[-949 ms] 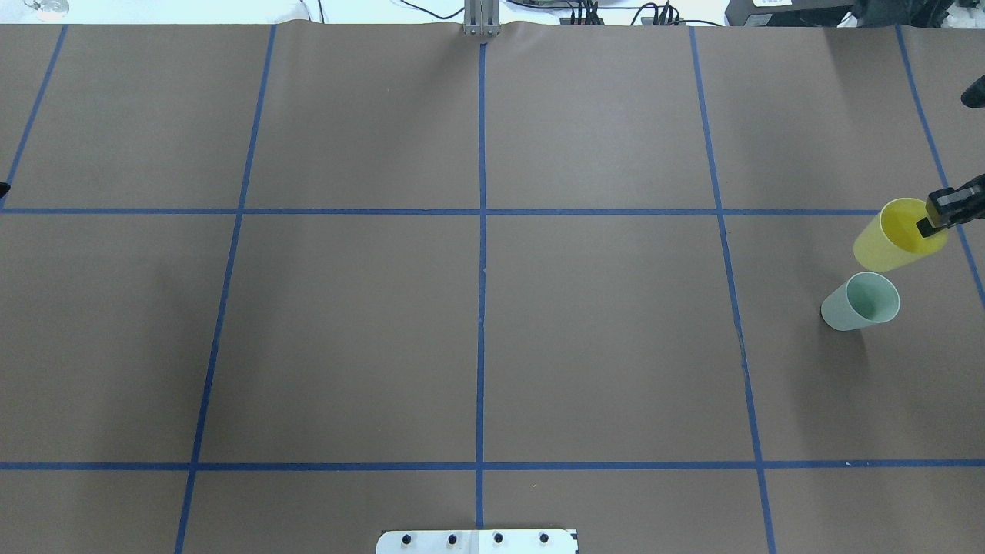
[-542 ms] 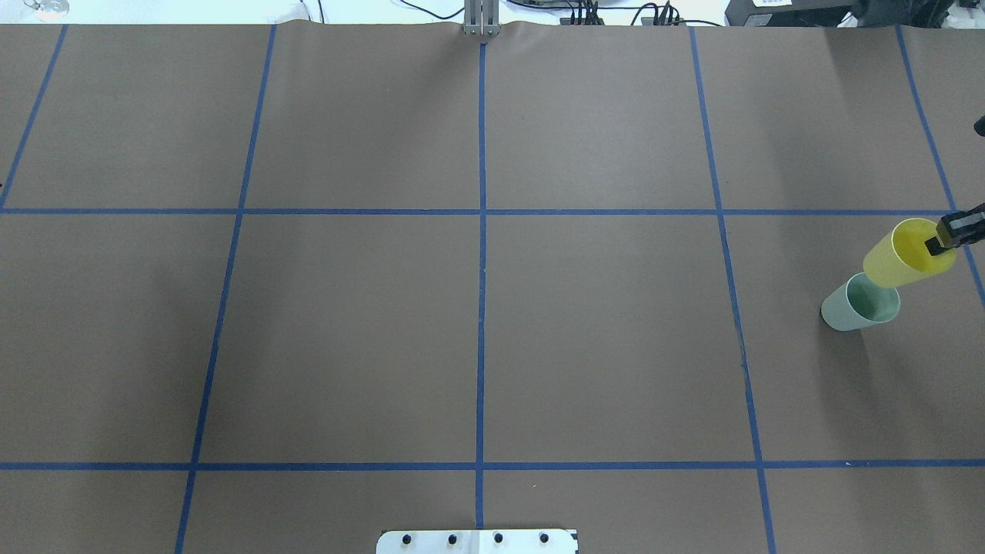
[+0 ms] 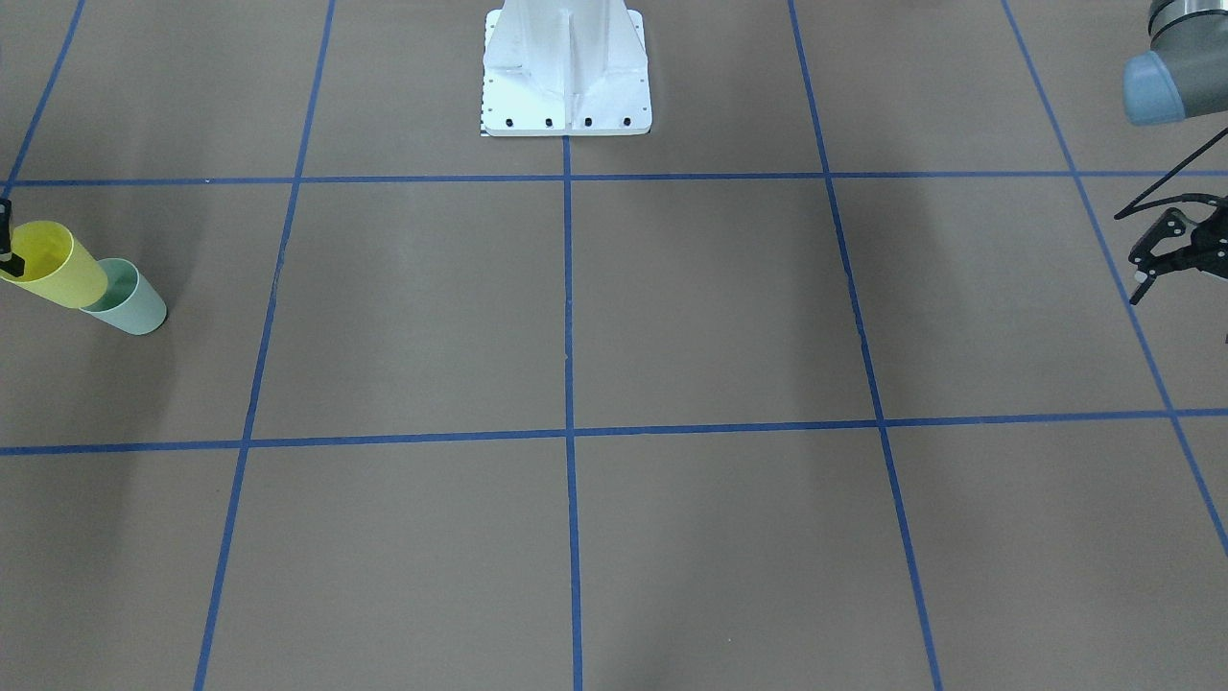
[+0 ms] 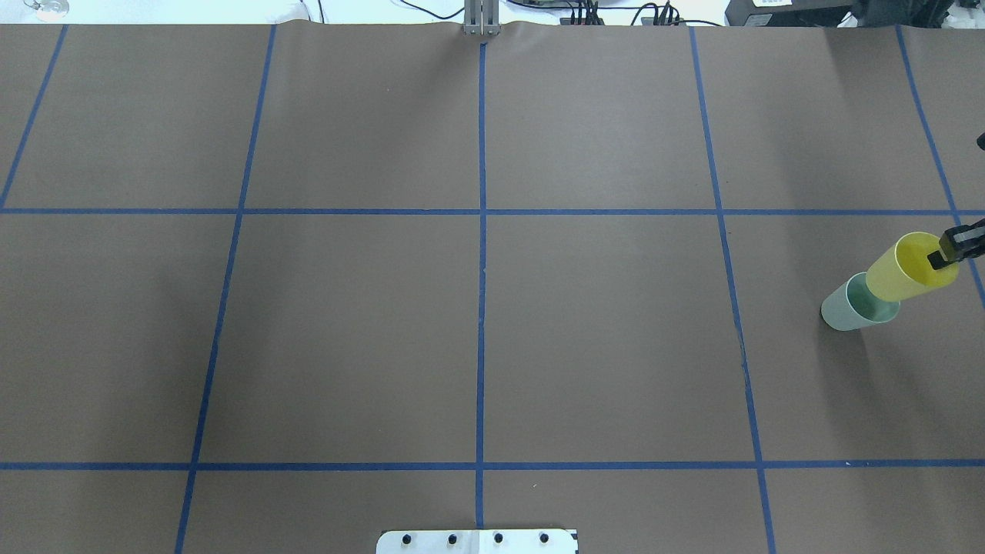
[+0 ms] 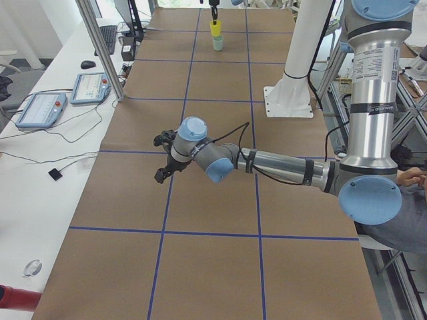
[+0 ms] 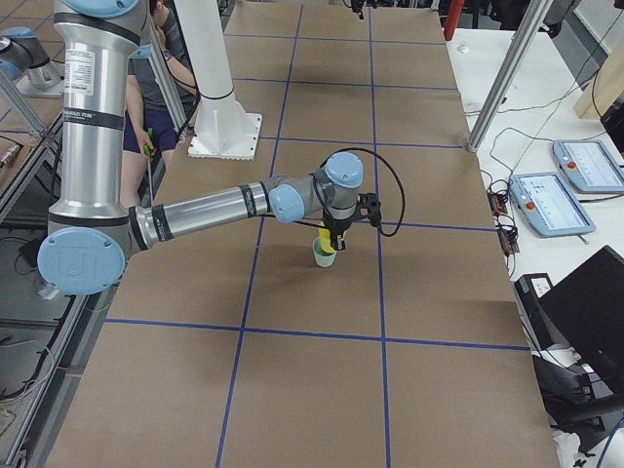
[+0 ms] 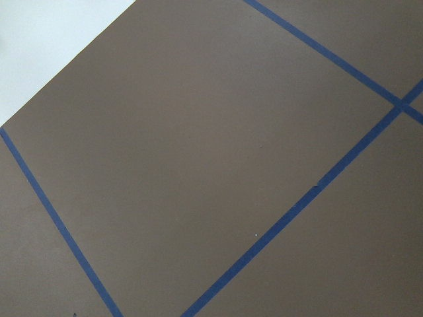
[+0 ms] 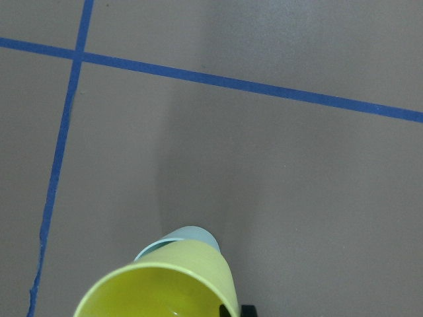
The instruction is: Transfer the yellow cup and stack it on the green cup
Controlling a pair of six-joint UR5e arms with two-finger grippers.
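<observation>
The yellow cup [image 4: 908, 269] hangs upright from my right gripper [image 4: 945, 255], which is shut on its rim with one finger inside. Its base sits over the mouth of the green cup [image 4: 845, 309], which stands upright on the table at the far right. I cannot tell how deep the base reaches. In the front view the yellow cup [image 3: 53, 267] overlaps the green cup [image 3: 136, 305] at the left edge. The right wrist view shows the yellow cup [image 8: 165, 284] with the green cup's rim [image 8: 188, 234] just beyond it. My left gripper [image 3: 1146, 264] is open and empty, far away.
Brown paper with a blue tape grid [image 4: 482, 211] covers the table. The robot's white base [image 3: 566, 72] stands at the middle of the robot's side. Tablets and cables [image 6: 556, 195] lie off the table's far side.
My right gripper has carried the yellow cup toward the green cup. The yellow cup now overlaps the green cup's mouth instead of hanging beside it. The green cup has not moved.
</observation>
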